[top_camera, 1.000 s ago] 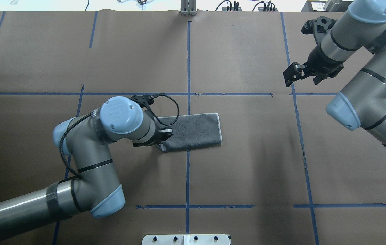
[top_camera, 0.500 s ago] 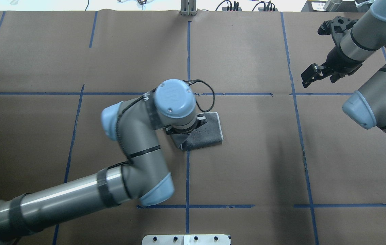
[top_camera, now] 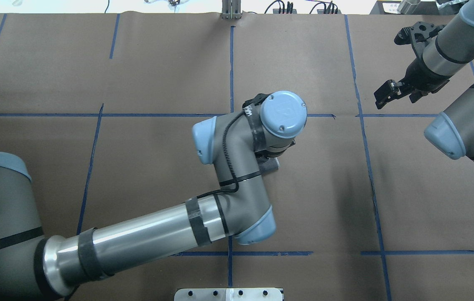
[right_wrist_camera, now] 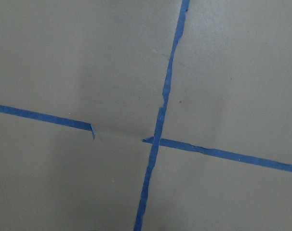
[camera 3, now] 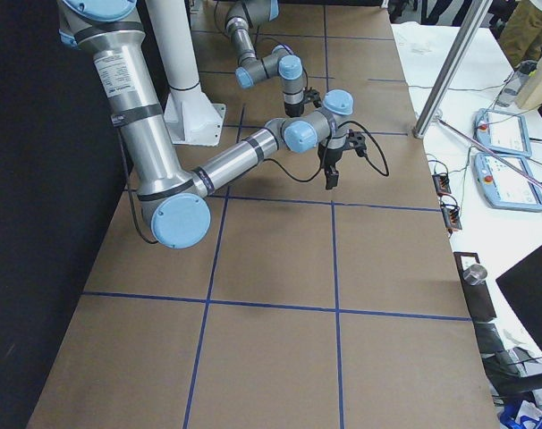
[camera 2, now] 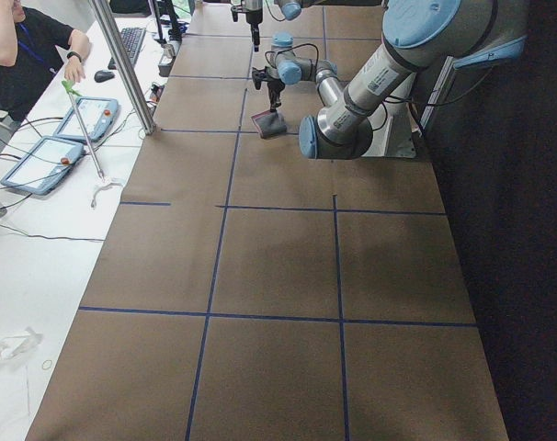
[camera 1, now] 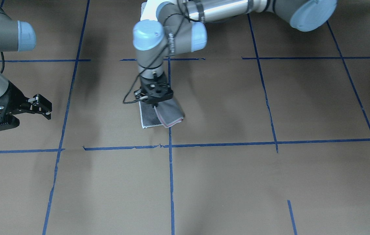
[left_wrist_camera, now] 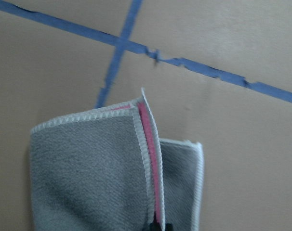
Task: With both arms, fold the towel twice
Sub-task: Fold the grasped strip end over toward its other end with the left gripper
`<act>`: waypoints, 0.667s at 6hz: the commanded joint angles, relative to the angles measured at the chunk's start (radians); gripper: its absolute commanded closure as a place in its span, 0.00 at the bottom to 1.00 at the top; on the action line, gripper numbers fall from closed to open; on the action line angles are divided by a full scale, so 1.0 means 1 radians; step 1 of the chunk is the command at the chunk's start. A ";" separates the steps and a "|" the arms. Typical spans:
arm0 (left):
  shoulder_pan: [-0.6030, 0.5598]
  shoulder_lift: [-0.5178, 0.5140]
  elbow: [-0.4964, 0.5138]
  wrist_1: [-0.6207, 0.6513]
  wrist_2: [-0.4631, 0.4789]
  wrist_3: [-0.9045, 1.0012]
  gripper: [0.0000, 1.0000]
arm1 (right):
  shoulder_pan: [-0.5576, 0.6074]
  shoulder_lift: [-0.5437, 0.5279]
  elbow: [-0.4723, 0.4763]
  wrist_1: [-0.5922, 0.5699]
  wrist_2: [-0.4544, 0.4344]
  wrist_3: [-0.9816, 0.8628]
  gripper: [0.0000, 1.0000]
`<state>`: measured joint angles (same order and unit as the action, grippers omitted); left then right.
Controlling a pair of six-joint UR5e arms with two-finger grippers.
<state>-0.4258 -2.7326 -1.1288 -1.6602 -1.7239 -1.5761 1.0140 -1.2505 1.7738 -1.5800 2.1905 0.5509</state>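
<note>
Pinches a raised fold of the towel (camera 1: pixel 167 112) between the closed fingertips of the left gripper (camera 1: pixel 155 103), grey face outward with a pink strip showing along the whitish hem, above the lower layer lying on the brown paper table (camera 1: pixel 224 182) beside a blue tape line (camera 1: pixel 171 169). Holds the right gripper (top_camera: pixel 381 97) spread apart and empty, well away from the towel. Against a second ago, has carried the pinched end from the long grey strip's left end nearly to its right end, doubling it over and hiding most of it under the left arm (top_camera: pixel 237 167) in the overhead view, and has drawn the right gripper further toward the far right corner.
</note>
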 commanded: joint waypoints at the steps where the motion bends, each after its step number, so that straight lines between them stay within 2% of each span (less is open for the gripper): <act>1: 0.010 -0.045 0.057 -0.003 0.004 0.013 0.93 | 0.000 -0.001 0.000 0.000 0.000 0.000 0.00; 2: 0.012 -0.048 0.057 -0.010 0.001 0.021 0.10 | 0.000 -0.003 0.001 0.000 0.000 0.000 0.00; 3: 0.009 -0.050 0.050 -0.010 -0.005 0.059 0.00 | -0.002 -0.001 0.000 0.000 0.000 0.000 0.00; 4: -0.025 -0.050 0.043 -0.006 -0.050 0.111 0.00 | -0.003 -0.001 0.000 0.000 0.000 0.000 0.00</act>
<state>-0.4269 -2.7818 -1.0796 -1.6686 -1.7412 -1.5111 1.0122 -1.2521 1.7737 -1.5800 2.1905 0.5507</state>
